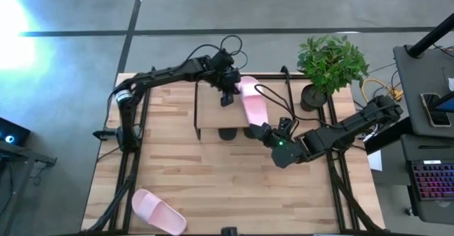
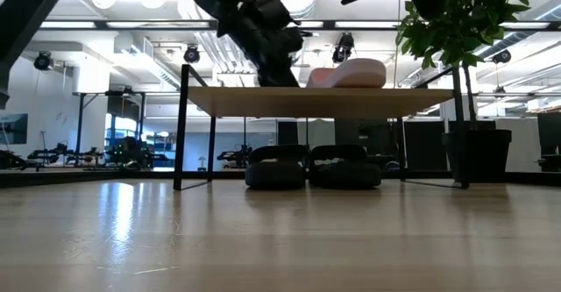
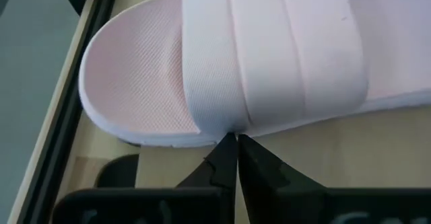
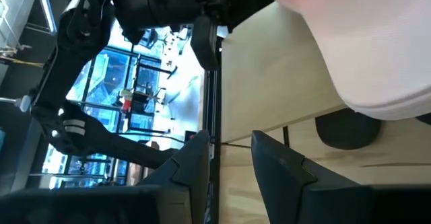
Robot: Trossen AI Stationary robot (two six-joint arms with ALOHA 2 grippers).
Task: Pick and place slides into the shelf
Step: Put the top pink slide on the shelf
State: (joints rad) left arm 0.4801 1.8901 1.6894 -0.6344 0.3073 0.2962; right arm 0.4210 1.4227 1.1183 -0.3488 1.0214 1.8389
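Observation:
One light pink slide [image 1: 254, 101] lies on the shelf's wooden top board [image 1: 213, 112], with one end past the board's edge in the right wrist view [image 4: 377, 69]. My left gripper [image 3: 233, 143] is shut beside it, on the shelf's left part [image 1: 227, 98]. The two black slides [image 2: 276, 167] [image 2: 344, 167] sit side by side on the table under the shelf. The second pink slide [image 1: 157, 211] lies sole-down near the table's near-left corner. My right gripper [image 4: 229, 163] is open at the shelf's near edge [image 1: 259, 130], touching nothing. My left gripper's shut fingertips [image 3: 227, 150] meet the pink slide's side edge where the strap joins the sole [image 3: 225, 131]. They come at it slanting down from the table's left, across the slide's length. The slide rests flat on the top board [image 3: 323, 150].
A potted plant [image 1: 330, 62] stands at the table's far right, close to the right of the shelf. Black frame rails [image 1: 135, 158] run along the table's left and right sides. Bare wooden tabletop [image 1: 241, 193] lies between the shelf and the near edge.

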